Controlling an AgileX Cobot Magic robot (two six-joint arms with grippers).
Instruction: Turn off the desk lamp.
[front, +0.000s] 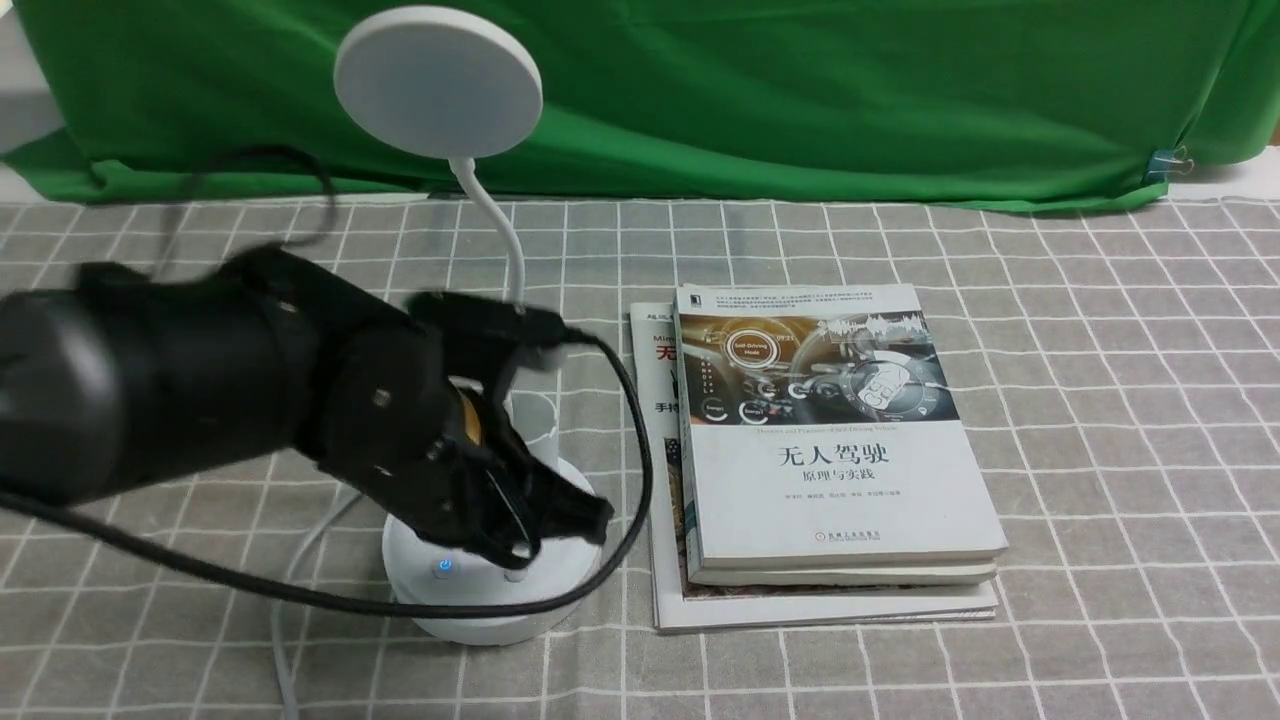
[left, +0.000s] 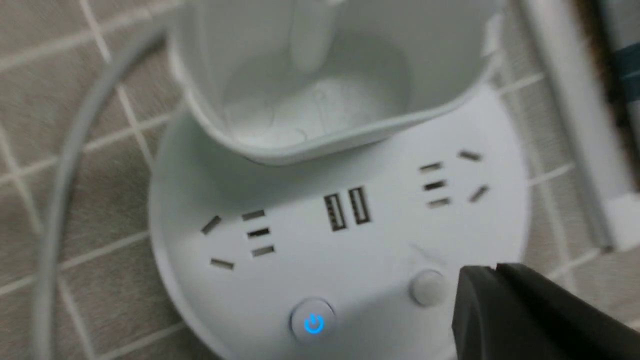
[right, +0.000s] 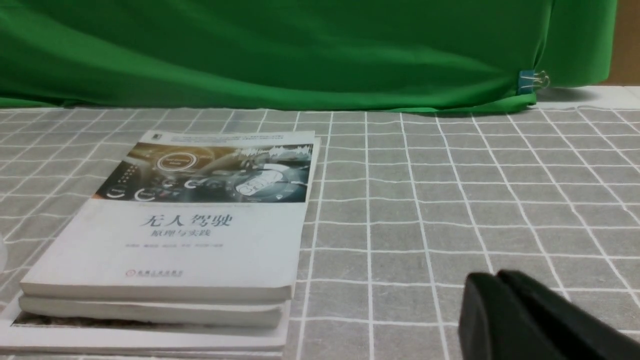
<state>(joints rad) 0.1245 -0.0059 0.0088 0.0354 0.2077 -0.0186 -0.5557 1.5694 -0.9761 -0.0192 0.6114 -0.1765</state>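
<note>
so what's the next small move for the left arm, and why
Probably ease the left gripper sideways and down onto the plain button. Its jaws look shut, with the tip right beside that button on the lamp base but apparently not on it. The power button glows blue, so which one switches the lamp is uncertain.

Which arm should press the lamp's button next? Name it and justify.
Left. The left gripper hangs shut right above the desk lamp base, its tip beside the plain button. The right gripper sits past the books, away from the lamp.
</note>
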